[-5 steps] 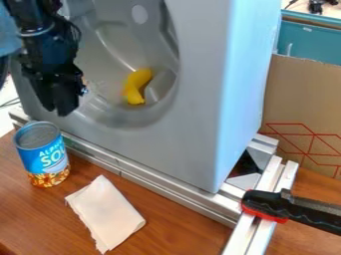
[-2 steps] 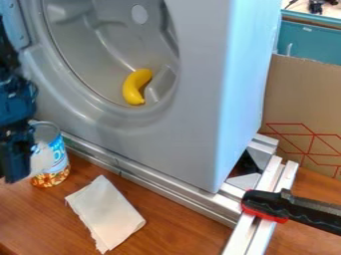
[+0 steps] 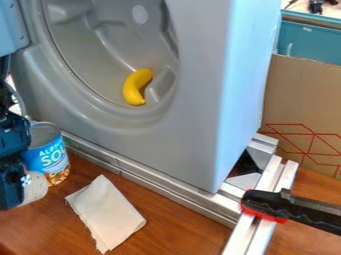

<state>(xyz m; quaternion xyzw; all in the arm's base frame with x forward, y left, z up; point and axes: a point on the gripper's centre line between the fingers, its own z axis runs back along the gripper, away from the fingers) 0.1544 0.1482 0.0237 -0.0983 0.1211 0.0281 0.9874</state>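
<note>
Jaws of the gripper [image 3: 11,191], parted or closed I cannot tell, have a pale rounded thing [image 3: 34,189] at three o'clock, the upright can [image 3: 47,153] at one.

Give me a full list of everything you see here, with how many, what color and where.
Banana: one, yellow, low in the housing's round hollow
Housing: one, grey, center to top
Can: one, blue with a food picture, left, beside the claw
Cloth or paper: one, white, lower left on the table
Metal rails: several, silver, along the housing's base and lower right
Clamp-like tool: one, black and red, lower right
Cardboard: one piece, brown with red lines, right
Teal surface: one, upper right
Table: one, brown, bottom
Pale rounded thing: one, whitish, against the claw, identity unclear
Arm: one, dark, left edge
Claw: one, dark, lower left
</note>
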